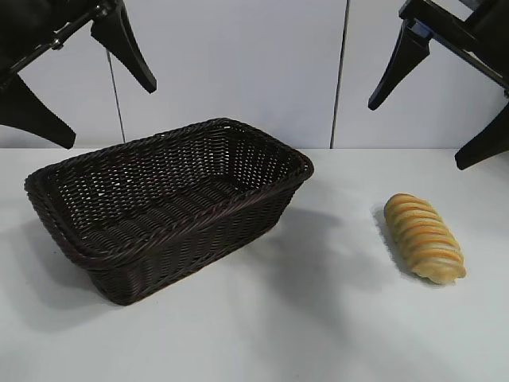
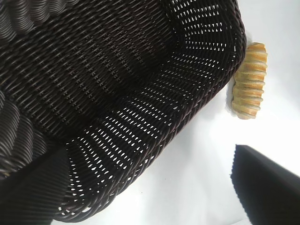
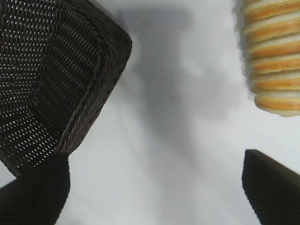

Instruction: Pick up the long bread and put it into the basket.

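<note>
Hovering high, left gripper (image 1: 91, 83), right gripper (image 1: 433, 107), spread wide

Long bread (image 1: 424, 238) flat on table, well apart from empty wicker basket (image 1: 171, 239).

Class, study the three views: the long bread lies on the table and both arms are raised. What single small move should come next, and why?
Probably the right gripper should descend, open, toward the long bread. The bread lies on the white table, right of the basket and apart from it, nearer the right arm. Both grippers hang high and hold nothing; the left gripper is above the basket.
</note>
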Robot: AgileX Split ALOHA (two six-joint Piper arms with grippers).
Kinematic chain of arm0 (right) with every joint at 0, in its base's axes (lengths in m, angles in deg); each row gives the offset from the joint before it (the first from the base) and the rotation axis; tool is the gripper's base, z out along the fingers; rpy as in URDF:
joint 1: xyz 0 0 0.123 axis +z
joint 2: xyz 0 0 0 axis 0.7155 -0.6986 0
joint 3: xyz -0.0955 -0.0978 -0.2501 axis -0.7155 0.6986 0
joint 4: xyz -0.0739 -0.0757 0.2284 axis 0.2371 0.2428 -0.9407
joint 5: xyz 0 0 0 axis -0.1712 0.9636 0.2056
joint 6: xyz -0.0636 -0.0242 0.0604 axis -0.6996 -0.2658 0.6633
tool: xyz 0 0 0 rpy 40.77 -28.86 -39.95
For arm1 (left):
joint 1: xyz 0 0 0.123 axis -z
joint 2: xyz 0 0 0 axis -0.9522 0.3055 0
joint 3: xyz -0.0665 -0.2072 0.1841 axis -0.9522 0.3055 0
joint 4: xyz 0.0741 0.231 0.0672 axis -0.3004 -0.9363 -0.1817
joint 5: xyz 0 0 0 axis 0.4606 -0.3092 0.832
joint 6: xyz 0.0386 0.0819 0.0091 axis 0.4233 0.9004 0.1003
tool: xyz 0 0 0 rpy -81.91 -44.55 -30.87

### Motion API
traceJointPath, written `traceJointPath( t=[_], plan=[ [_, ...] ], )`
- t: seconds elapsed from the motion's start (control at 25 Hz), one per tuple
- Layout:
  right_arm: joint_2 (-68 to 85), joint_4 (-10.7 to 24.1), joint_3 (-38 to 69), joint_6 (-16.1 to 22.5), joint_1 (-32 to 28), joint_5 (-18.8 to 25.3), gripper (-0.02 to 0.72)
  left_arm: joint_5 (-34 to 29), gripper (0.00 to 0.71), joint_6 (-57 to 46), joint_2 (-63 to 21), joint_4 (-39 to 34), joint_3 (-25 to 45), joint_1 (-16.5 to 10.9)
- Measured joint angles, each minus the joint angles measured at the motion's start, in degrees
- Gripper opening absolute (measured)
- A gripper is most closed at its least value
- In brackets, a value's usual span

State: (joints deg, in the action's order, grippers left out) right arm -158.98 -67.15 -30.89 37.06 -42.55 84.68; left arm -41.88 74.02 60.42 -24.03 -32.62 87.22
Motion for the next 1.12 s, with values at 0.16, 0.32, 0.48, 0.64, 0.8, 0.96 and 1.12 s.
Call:
traceJointPath(
  t=[0.16,0.32,0.48,0.64,0.8,0.96,1.12],
  plan=[
    [0.00,0.00,0.00,0.00,0.00,0.00,0.694,0.00,0.678,0.00,0.00,0.00,0.00,0.00],
    [0.00,0.00,0.00,0.00,0.00,0.00,0.694,0.00,0.678,0.00,0.00,0.00,0.00,0.00],
    [0.00,0.00,0.00,0.00,0.00,0.00,0.694,0.00,0.678,0.02,0.00,0.00,0.00,0.00],
    [0.00,0.00,0.00,0.00,0.00,0.00,0.694,0.00,0.678,0.02,0.00,0.00,0.00,0.00],
    [0.00,0.00,0.00,0.00,0.00,0.00,0.694,0.40,0.678,0.07,0.00,0.00,0.00,0.00],
    [0.00,0.00,0.00,0.00,0.00,0.00,0.694,2.60,0.678,0.07,0.00,0.00,0.00,0.00],
    [0.00,0.00,0.00,0.00,0.00,0.00,0.694,2.65,0.678,-0.20,-0.07,-0.55,0.00,0.00]
  ],
)
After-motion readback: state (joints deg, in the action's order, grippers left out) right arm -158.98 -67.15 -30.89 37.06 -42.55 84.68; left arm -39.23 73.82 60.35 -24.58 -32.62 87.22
